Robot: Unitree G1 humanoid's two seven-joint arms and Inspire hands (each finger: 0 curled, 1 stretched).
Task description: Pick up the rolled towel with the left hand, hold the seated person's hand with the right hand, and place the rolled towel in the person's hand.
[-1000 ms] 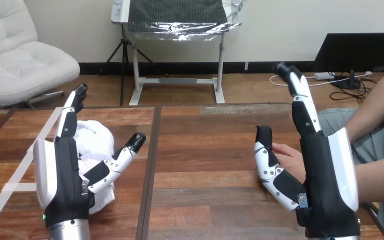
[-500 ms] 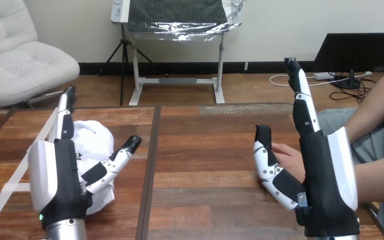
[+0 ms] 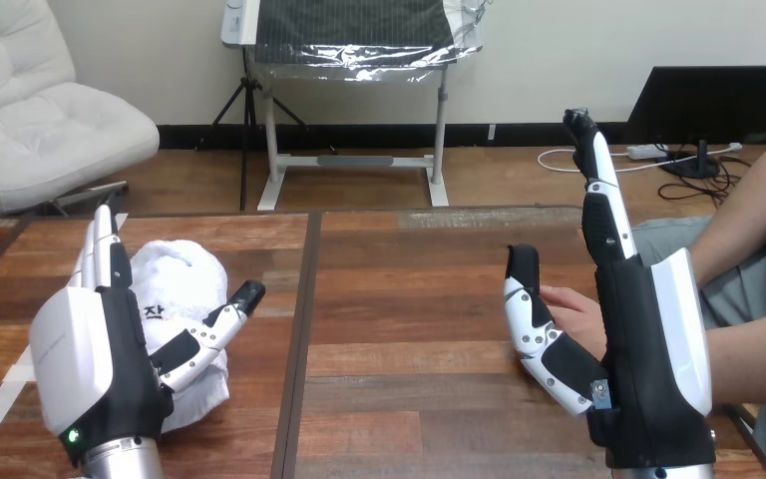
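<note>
On the near left of the wooden table (image 3: 409,299), the rolled towel (image 3: 185,289) lies white and bunched, partly behind the robot's left hand (image 3: 110,369), whose fingers stand straight with the thumb spread in front of the cloth, gripping nothing. It looks soft, light and squashy, so I'd close round the thick middle, not a loose end; the flat planks leave room on its right. Over at the right, the right hand (image 3: 638,349) is likewise spread, the person's hand (image 3: 580,317) seen beyond the gap between thumb and palm, unclasped.
</note>
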